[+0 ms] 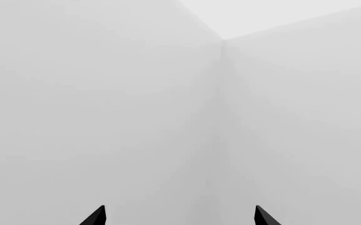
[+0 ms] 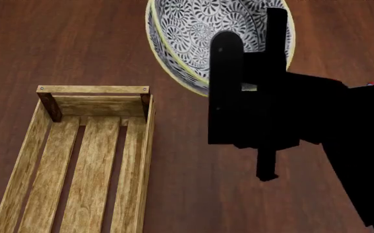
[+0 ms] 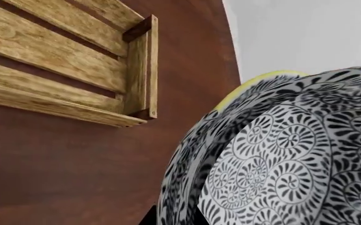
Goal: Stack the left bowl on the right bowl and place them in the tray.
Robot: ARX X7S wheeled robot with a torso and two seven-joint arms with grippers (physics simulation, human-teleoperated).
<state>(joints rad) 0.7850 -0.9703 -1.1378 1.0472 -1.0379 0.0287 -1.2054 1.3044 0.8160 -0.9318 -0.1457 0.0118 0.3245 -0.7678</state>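
Gripping the rims of two nested black-and-white patterned, yellow-edged bowls [image 2: 200, 29], the right hand [image 2: 254, 87] hovers beside the slatted light-wood tray [image 2: 96, 160].

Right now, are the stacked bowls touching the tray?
Apart. The head view shows bare table between the bowls and the tray's far end; the right wrist view shows the same strip of wood between them.

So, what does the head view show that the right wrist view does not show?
Only the head view shows the right gripper at the near rim of the stacked bowls, their patterned inside, and the tray's slatted bottom along its length. Only the right wrist view shows the bowls' patterned outside close up and a pale wall. Both show the bowls, one end of the tray and the dark wooden table.
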